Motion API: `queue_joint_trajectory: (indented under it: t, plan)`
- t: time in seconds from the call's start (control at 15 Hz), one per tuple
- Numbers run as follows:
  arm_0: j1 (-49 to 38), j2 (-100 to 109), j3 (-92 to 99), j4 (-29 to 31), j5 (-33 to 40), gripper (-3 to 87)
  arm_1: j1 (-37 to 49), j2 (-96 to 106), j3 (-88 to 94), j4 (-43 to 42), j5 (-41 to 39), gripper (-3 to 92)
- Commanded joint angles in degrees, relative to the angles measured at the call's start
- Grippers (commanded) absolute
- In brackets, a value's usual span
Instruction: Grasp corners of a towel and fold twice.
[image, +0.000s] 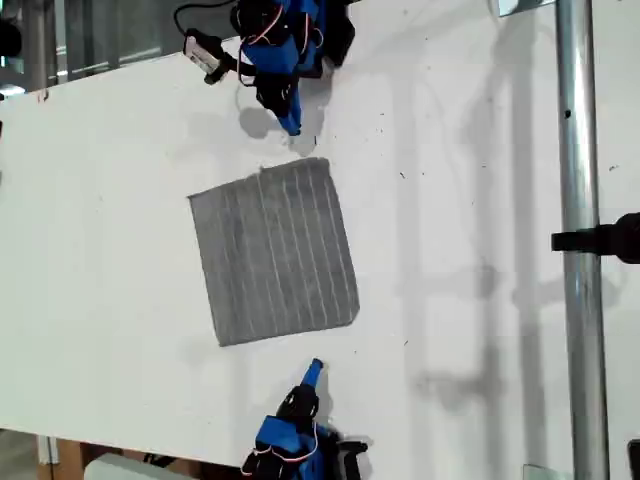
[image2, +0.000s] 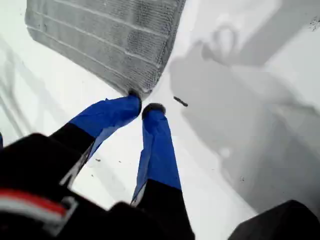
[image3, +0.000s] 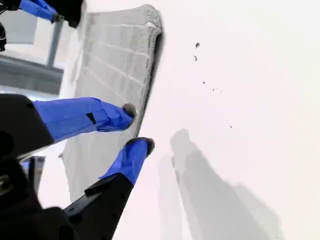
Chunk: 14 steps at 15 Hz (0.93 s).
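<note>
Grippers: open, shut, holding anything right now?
My first gripper: nearly closed at the towel corner, holding nothing.
My second gripper: nearly closed, at the towel's edge.

You find nothing to read in any of the three views: no words, labels, brand marks, numbers or signs. The towel (image: 275, 250) carries only thin pale stripes, and the white table (image: 480, 200) shows only a few small dark specks, none of which form letters.
</note>
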Motion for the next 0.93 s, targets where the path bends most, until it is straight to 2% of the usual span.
queue_joint_trajectory:
  t: [0.0,0.4,0.6,0.87]
  plan:
    - [-10.5,0.3,0.2,-1.5,-22.6,-2.8,-5.8,0.4,-1.3,-0.5,-1.8,-0.2]
    - [-10.6,0.3,0.3,-1.6,-22.5,-2.8,-5.2,0.4,-1.8,-0.8,-1.8,-0.2]
    - [-10.6,0.3,0.3,-1.6,-22.5,-2.8,-7.5,-3.0,-9.1,-2.1,-2.4,-0.3]
    - [-10.7,0.3,0.3,-1.6,-22.7,-2.8,-10.9,-44.7,-37.6,-5.3,-8.9,-0.3]
